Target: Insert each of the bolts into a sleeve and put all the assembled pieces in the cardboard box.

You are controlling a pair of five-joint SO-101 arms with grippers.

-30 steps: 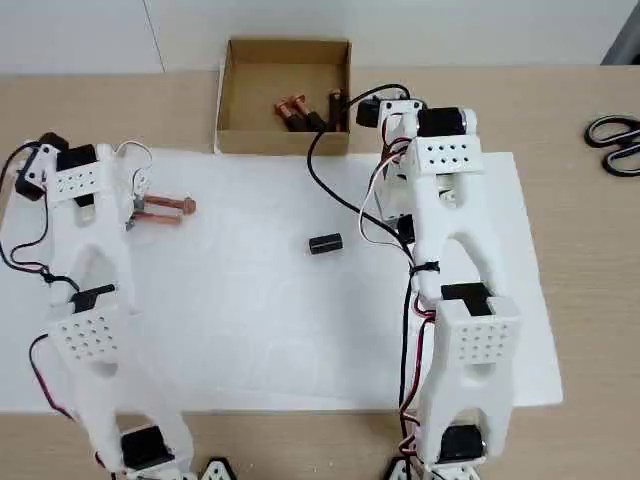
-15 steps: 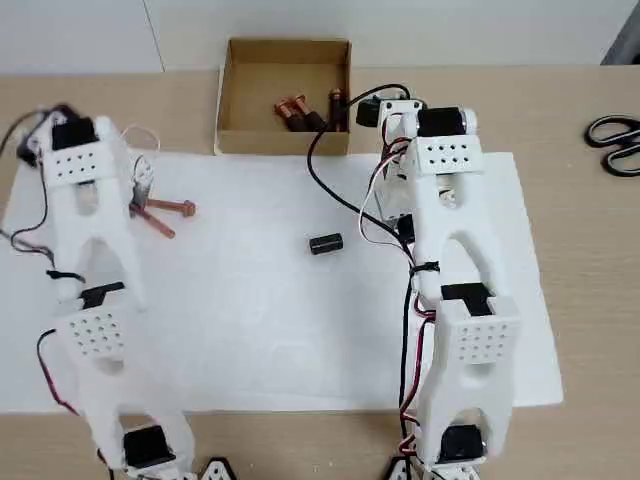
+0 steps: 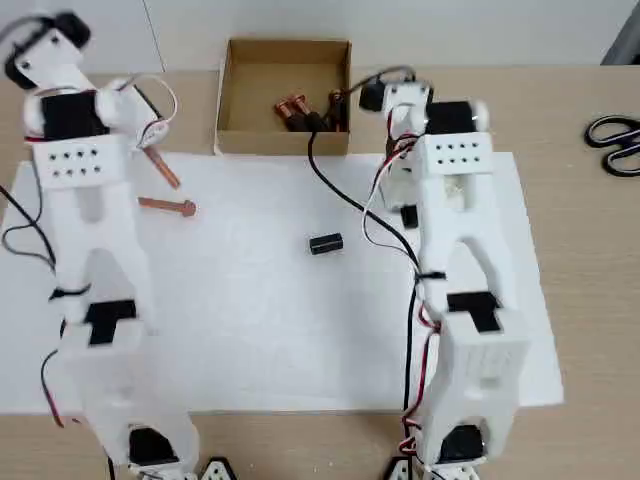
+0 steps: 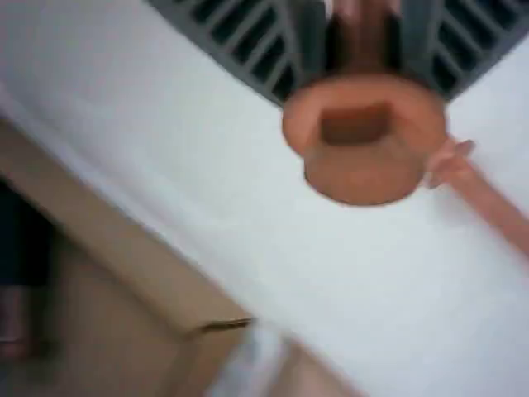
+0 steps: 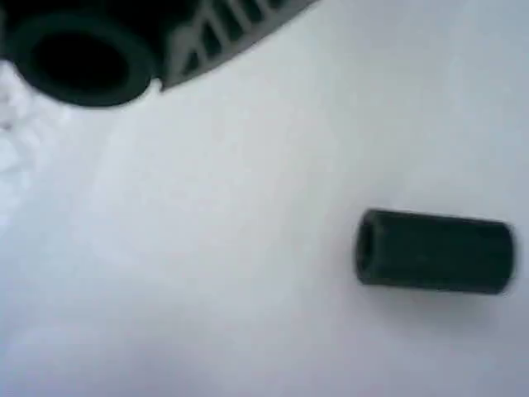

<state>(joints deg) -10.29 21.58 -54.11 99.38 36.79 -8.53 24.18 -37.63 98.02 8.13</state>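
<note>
My left gripper (image 3: 152,155) is shut on a copper bolt (image 3: 161,168), held tilted above the far left of the white sheet. In the left wrist view the bolt's head (image 4: 364,136) juts out of the gripper (image 4: 364,41). A second copper bolt (image 3: 168,206) (image 4: 488,198) lies flat on the sheet just below. One black sleeve (image 3: 325,243) (image 5: 436,251) lies in the sheet's middle. My right gripper (image 3: 408,212) is shut on another black sleeve (image 5: 83,56), right of the lying one. The cardboard box (image 3: 240,100) stands at the back and holds several assembled pieces (image 3: 310,112).
A white sheet (image 3: 260,330) covers most of the table. Black scissors (image 3: 615,140) lie at the far right on bare wood. A black cable (image 3: 335,185) runs from the right arm across the sheet toward the box.
My left gripper has lifted one bolt off the sheet and swung up toward the back left; the other bolt stayed down, slightly turned. The right arm shifted a little toward the back.
</note>
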